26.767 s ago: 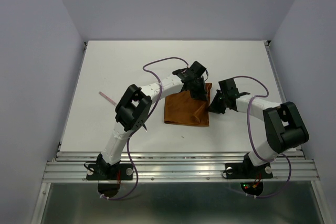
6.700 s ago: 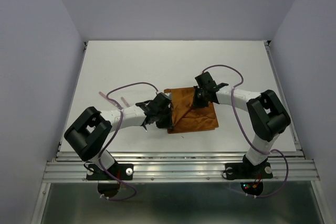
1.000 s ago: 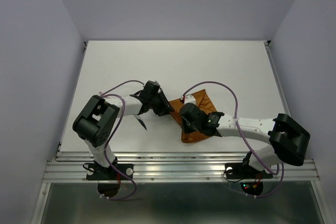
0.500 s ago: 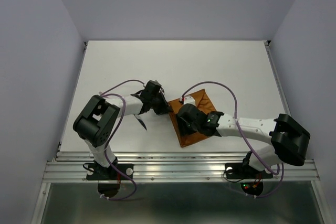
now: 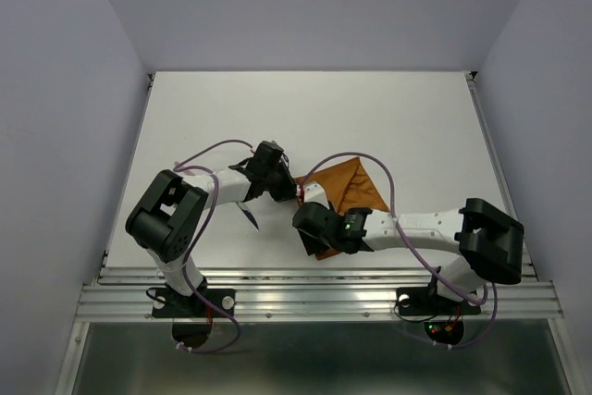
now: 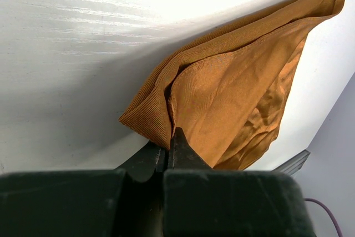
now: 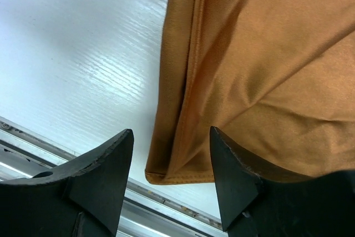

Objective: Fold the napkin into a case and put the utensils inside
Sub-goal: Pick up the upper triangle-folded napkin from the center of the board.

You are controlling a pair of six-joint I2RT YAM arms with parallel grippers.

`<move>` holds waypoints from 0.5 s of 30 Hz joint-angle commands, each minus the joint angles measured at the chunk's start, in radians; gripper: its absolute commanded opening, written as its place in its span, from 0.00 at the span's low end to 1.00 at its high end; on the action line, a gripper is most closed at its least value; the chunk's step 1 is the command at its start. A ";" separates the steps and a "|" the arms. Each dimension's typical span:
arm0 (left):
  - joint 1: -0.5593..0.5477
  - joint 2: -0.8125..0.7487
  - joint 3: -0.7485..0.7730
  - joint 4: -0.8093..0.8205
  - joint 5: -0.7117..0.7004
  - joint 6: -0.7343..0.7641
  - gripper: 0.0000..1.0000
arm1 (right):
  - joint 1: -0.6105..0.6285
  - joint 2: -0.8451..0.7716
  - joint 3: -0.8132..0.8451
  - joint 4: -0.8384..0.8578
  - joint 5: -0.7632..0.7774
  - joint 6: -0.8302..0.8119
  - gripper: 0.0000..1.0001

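Note:
The rust-orange napkin (image 5: 351, 187) lies folded and rumpled on the white table, between the two arms. My left gripper (image 5: 296, 191) is at its left corner. In the left wrist view the jaws are shut on a folded edge of the napkin (image 6: 238, 92), pinched right at the left gripper (image 6: 168, 149). My right gripper (image 5: 310, 236) hovers over the napkin's near corner. Its black fingers (image 7: 102, 165) stand apart, and the hemmed corner of the napkin (image 7: 233, 54) lies between them, untouched. Of the utensils I see only a thin dark pointed piece (image 5: 250, 217) under the left arm.
The metal rail (image 5: 314, 289) along the table's near edge runs just below the napkin's corner and shows in the right wrist view too (image 7: 50, 151). Purple cables (image 5: 208, 150) loop above both forearms. White walls close in the table on three sides.
My right gripper has opened, let go of the napkin and slid left towards the near corner. The left gripper has closed on the napkin's edge. The cloth now lies turned, with a corner towards the back.

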State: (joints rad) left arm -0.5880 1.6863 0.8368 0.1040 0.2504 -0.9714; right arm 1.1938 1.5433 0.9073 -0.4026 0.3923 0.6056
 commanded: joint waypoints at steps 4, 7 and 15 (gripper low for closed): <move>-0.003 -0.027 0.028 -0.004 -0.013 -0.001 0.00 | 0.026 0.075 0.093 -0.041 0.106 0.022 0.57; -0.003 -0.020 0.034 -0.004 -0.007 -0.001 0.00 | 0.026 0.113 0.122 -0.058 0.128 0.034 0.52; -0.003 -0.014 0.038 -0.006 -0.003 -0.001 0.00 | 0.036 0.167 0.136 -0.061 0.143 0.043 0.46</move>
State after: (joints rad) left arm -0.5880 1.6863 0.8383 0.0998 0.2508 -0.9714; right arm 1.2140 1.6936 1.0073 -0.4458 0.4831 0.6243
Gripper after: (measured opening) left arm 0.048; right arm 0.465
